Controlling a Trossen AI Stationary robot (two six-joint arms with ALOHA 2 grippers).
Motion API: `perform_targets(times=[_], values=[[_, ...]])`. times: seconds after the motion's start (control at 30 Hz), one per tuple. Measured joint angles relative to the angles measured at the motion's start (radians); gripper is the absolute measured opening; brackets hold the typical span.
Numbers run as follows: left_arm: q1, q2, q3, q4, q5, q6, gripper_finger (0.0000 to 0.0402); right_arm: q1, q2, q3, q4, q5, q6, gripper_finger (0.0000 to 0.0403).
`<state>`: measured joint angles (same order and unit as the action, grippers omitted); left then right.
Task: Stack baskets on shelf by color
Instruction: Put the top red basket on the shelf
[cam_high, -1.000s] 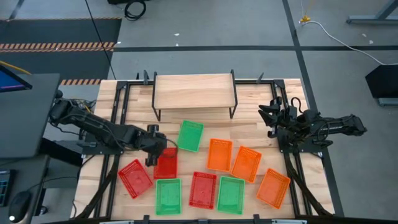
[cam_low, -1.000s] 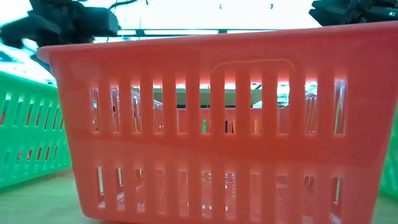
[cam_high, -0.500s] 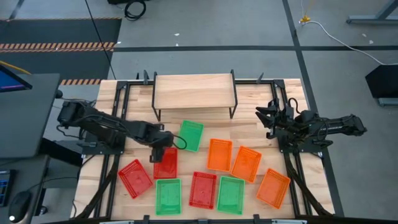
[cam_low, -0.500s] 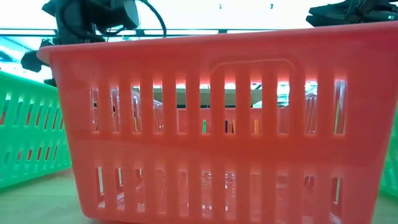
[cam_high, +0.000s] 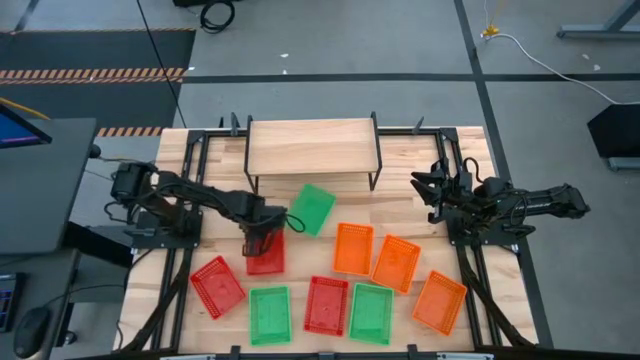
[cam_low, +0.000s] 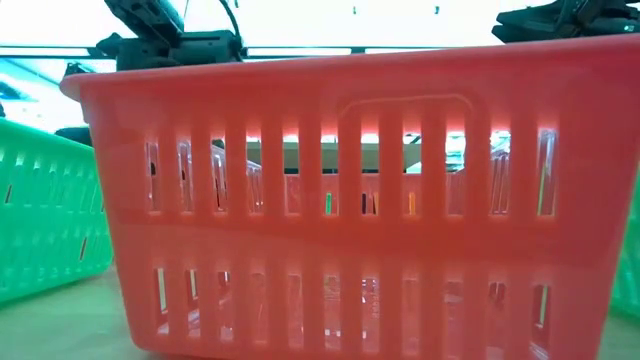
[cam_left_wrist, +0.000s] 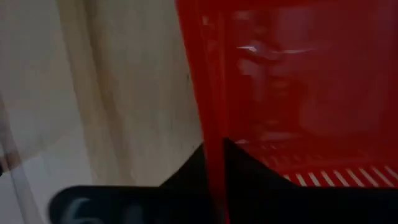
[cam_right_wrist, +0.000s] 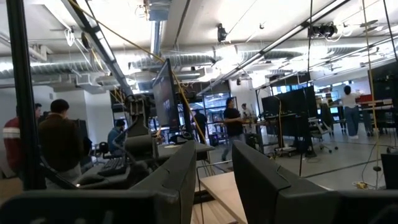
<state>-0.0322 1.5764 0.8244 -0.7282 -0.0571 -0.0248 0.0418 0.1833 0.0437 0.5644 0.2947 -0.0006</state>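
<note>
— At the bench's left-middle, the left hand (cam_high: 262, 236) is down on a red basket (cam_high: 265, 256), and the wrist view shows the basket's wall pinched between its dark fingers (cam_left_wrist: 245, 180).

— And just beyond?

— A green basket (cam_high: 312, 209) sits tilted right beside that hand, in front of the shelf (cam_high: 312, 146), whose wooden top is bare.

— Where's the right hand?

— The right hand (cam_high: 428, 193) hangs off at the bench's right side, fingers (cam_right_wrist: 186, 177) a narrow gap apart, gripping nothing.

— The rest of the baskets?

— Across the near half: another red one (cam_high: 217, 286) at the left, orange baskets (cam_high: 352, 248) to the right, one more red and two greens between.
</note>
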Motion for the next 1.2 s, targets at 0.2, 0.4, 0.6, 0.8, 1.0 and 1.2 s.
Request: perform_targets(times=[0.2,0.4,0.6,0.8,1.0,1.2], values=[[0.055,-0.06,0.04,-0.071,-0.056,0.024,0.0006,0.0,0.0,0.0,0.0,0.0,0.001,0.011],[0.09,-0.105,0.213,-0.278,-0.062,0.13,0.0004,0.0,0.0,0.0,-0.003,0.0,0.001,0.011],[0.164,-0.111,0.467,-0.436,-0.068,0.294,0.0004,0.0,0.0,0.0,-0.008,0.0,0.001,0.011],[0.329,-0.111,0.69,-0.503,-0.065,0.462,0.0003,0.0,0.0,0.0,-0.012,0.0,0.001,0.011],[0.505,-0.109,0.8,-0.499,-0.066,0.585,0.0003,0.0,0.0,0.0,-0.014,0.0,-0.001,0.011],[0.62,-0.091,0.804,-0.431,-0.062,0.671,0.0003,0.0,0.0,0.0,-0.013,0.004,-0.002,0.011]])
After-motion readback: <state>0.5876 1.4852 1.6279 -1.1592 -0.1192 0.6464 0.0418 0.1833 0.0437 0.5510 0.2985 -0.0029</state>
